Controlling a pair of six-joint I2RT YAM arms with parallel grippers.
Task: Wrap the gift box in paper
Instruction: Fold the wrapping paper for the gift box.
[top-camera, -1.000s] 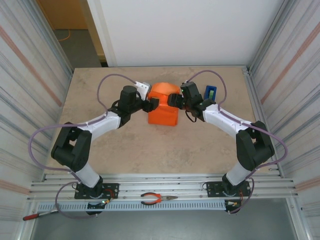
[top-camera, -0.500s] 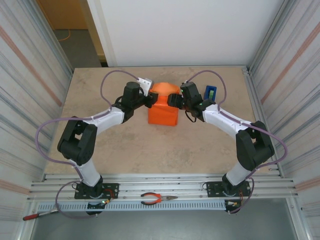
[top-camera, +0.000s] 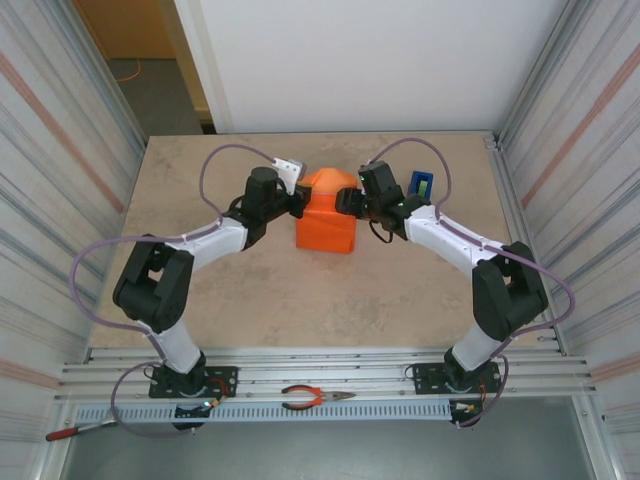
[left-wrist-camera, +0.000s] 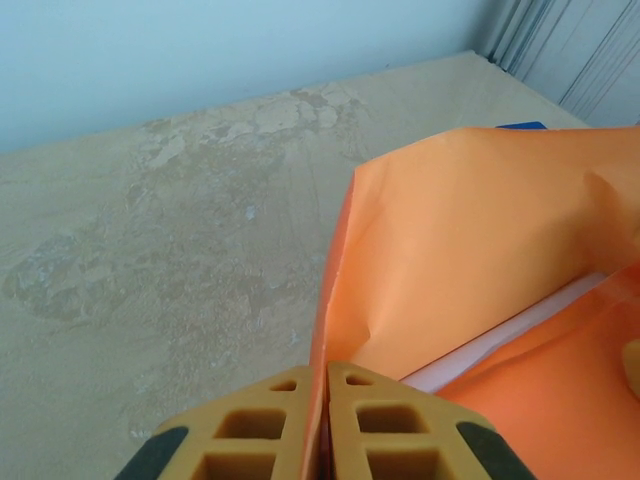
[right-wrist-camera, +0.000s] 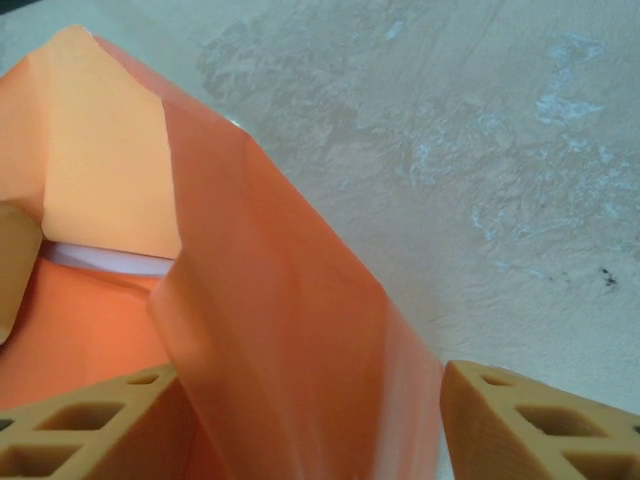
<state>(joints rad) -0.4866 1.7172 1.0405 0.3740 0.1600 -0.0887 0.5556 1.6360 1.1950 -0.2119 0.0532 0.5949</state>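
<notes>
While the gift box (top-camera: 326, 234) sits on the desk (top-camera: 250, 295) a little behind its middle, between my two arms, the paper (top-camera: 330, 180) lies over it and rises in a rounded hump at the far end. From above, the bundle runs longer from front to back than from side to side. Its flat, square-cut end faces my bases and its humped end points toward the back wall.

My left fingers (top-camera: 298, 203) are at the far left corner of the bundle. My left wrist camera shows them pressed together on an edge of the sheet. The paper stands upright out of the tips and then bends away to the right. A pale strip shows below that flap, and I cannot tell what it is.

My right fingers (top-camera: 345, 200) are at the far right side, directly opposite. They are spread apart, one on each side of a sloping fold of paper that runs down between them. I cannot tell whether either one presses on it.

A blue tape dispenser (top-camera: 421, 184) stands on the desk just beyond my right wrist, apart from the bundle.
</notes>
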